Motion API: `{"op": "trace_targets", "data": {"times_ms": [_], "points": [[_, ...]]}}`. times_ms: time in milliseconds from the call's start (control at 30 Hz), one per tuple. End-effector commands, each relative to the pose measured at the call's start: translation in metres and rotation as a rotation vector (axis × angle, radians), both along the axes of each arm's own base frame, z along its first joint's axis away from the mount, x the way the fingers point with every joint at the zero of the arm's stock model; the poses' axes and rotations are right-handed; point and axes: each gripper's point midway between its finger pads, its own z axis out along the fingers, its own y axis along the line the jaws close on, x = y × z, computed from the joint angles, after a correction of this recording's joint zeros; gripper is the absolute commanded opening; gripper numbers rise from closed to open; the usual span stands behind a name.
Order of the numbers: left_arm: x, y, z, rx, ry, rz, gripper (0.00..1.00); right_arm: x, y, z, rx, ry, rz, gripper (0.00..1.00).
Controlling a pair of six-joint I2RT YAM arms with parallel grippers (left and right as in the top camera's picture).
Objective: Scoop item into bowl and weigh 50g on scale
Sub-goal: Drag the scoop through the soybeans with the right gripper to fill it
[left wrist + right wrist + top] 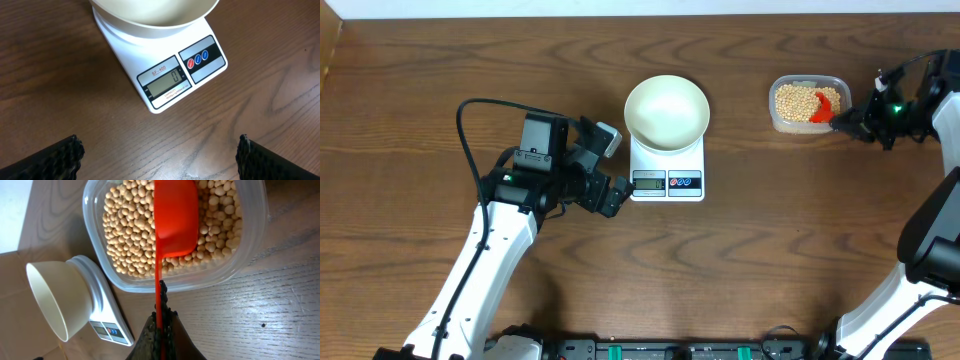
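Scooping step: right gripper (161,325) clenches the red scoop (175,220) by its handle, head at the soybeans (125,240) in the clear tub (250,245) (bowl (666,112) empty on scale (667,182), left gripper (160,160) released beside it); next move calls for digging in and lifting level.

A dark brown wood-grain table (770,250) fills the view under soft, even light. Beyond the table's far edge runs a pale strip (620,6).

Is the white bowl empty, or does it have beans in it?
Empty. From overhead the bowl shows only its bare white inside, and the scale under it reads zero. The beans lie in the clear tub.
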Motion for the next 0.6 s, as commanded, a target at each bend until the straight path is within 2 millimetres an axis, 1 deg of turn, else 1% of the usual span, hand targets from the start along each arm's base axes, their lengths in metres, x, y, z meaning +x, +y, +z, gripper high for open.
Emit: {"op": "trace_targets", "data": {"times_ms": [0, 167, 267, 433, 567], "points": [[0.0, 0.001, -0.002, 0.008, 0.002, -0.002, 0.99, 0.0, 0.005, -0.002, 0.06, 0.015, -0.01, 0.01], [0.0, 0.001, -0.002, 0.008, 0.002, -0.002, 1.0, 0.005, 0.001, -0.006, 0.041, -0.028, 0.022, 0.01], [0.0, 0.001, -0.002, 0.008, 0.002, -0.003, 0.99, 0.004, -0.001, -0.015, 0.046, -0.041, 0.052, 0.01], [0.0, 0.001, -0.002, 0.008, 0.002, -0.003, 1.0, 0.005, 0.004, -0.033, 0.076, -0.071, 0.127, 0.01], [0.0, 0.001, -0.002, 0.008, 0.002, -0.002, 1.0, 0.006, 0.005, -0.042, 0.073, -0.103, 0.174, 0.01]]}}
